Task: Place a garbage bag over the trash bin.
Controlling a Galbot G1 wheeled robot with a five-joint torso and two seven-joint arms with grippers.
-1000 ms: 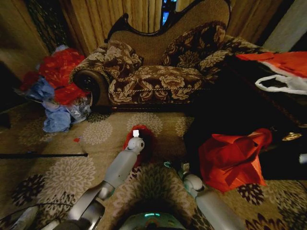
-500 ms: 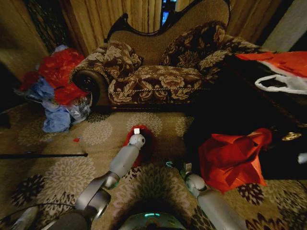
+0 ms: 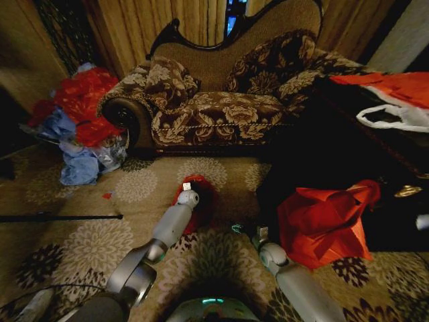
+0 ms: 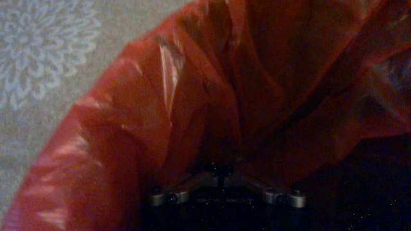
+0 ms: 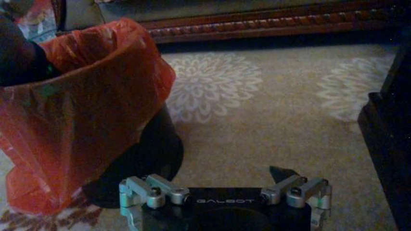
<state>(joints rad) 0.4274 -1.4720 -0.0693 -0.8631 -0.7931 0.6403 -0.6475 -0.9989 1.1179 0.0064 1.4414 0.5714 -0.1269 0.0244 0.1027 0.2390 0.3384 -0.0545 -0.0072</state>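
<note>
1 thin, glossy deep-red plastic garbage bag (image 5: pixel 77 110) drapes crinkled over the small round black trash bin (image 5: pixel 144 156), which stands on the floral carpet (image 5: pixel 270 110) before the patterned sofa (image 3: pixel 221 100). Its mouth gapes wide above the rim. My left gripper (image 3: pixel 188 190) reaches down into the bag's opening, red plastic all round it; its fingers are closed. My right gripper (image 5: pixel 224 185) hovers low beside the bin, fingers spread apart, holding nothing.
</note>
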